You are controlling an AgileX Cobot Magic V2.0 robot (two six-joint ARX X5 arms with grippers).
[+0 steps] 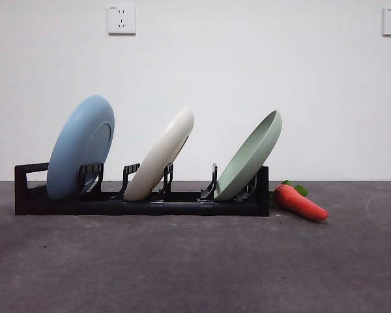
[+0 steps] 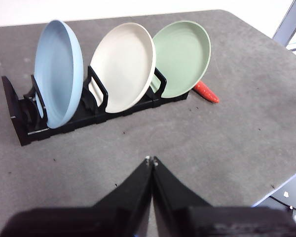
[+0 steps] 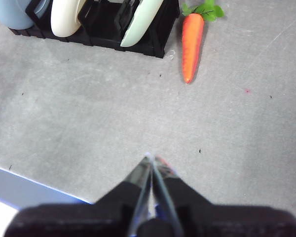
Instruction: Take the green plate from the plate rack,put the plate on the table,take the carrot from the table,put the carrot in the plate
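Hanging above the table (image 2: pixel 246 118) with its jaws pressed together at the tips and nothing between them, the left gripper (image 2: pixel 151 160) is seen in its own wrist view well short of the plate rack (image 2: pixel 24 131). The right gripper (image 3: pixel 151 158) is likewise held over bare table, its jaws brought together and empty, well apart from the carrot (image 3: pixel 191 47). Neither arm is shown in the front view.

In the front view the rack (image 1: pixel 26 199) is seen side-on, with three plates leaning to the right in its slots: a blue plate (image 1: pixel 78 149) at the left, a cream plate (image 1: pixel 161 153) in the middle and the green plate (image 1: pixel 251 156) at the right end. The carrot (image 1: pixel 301 203) is laid on the table just right of the rack's right end, its leaves towards the rack.

The faces of the plates are shown best in the left wrist view, where the blue plate (image 2: pixel 58 74), the cream plate (image 2: pixel 122 66) and the green plate (image 2: pixel 181 58) are seen from the open side; there the carrot (image 2: pixel 207 92) is largely hidden behind the green plate. In the right wrist view the carrot is shown whole, lying beside the rack's end (image 3: pixel 153 34), with the green plate (image 3: pixel 140 22) seen edge-on and the table's near edge visible at the lower corner.
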